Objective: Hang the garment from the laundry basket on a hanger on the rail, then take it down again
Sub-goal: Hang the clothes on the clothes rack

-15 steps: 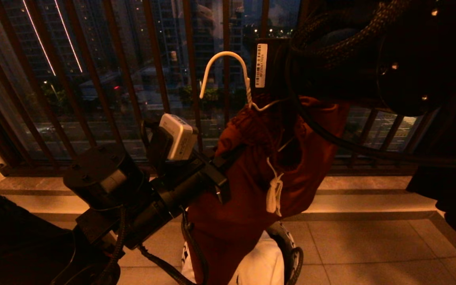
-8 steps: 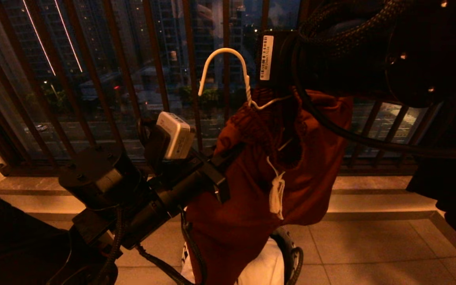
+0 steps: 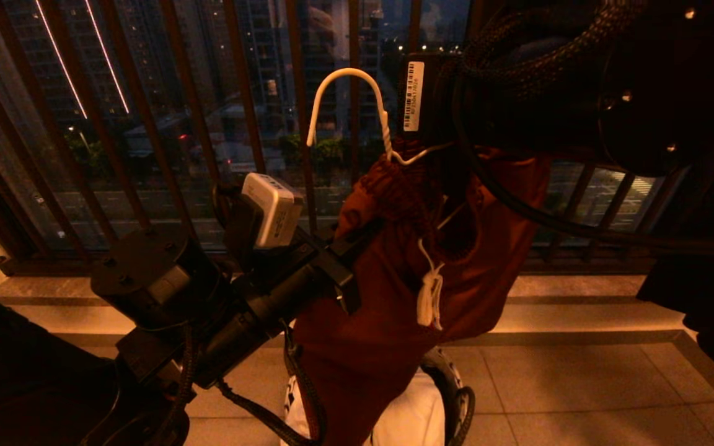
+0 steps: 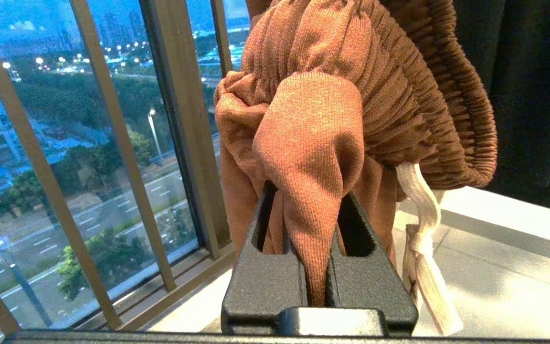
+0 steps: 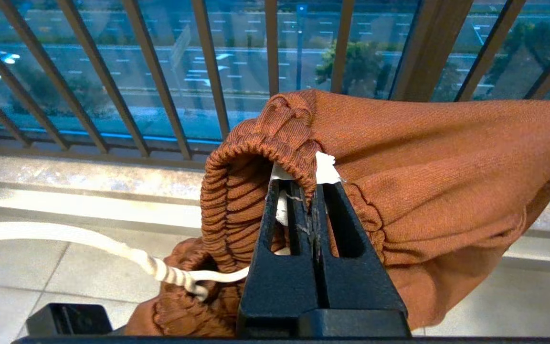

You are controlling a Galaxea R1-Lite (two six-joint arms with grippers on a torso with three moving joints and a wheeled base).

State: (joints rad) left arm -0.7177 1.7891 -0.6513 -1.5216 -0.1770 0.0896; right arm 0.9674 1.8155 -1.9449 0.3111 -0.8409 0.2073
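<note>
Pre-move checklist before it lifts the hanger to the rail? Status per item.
1. Left gripper shut on the shorts: ok, a fold of fabric is pinched between the fingers.
2. Right gripper shut on the waistband: ok; whether it also pinches the hanger wire, cannot tell.
3. Hanger inside the shorts: ok, neck and hook stick out above the waistband.
4. Hook free: ok, nothing caught on it in the head view.
5. Rail in view: not ok, only the balcony railing shows.
6. Drawstring clear: ok, hanging loose in front.
</note>
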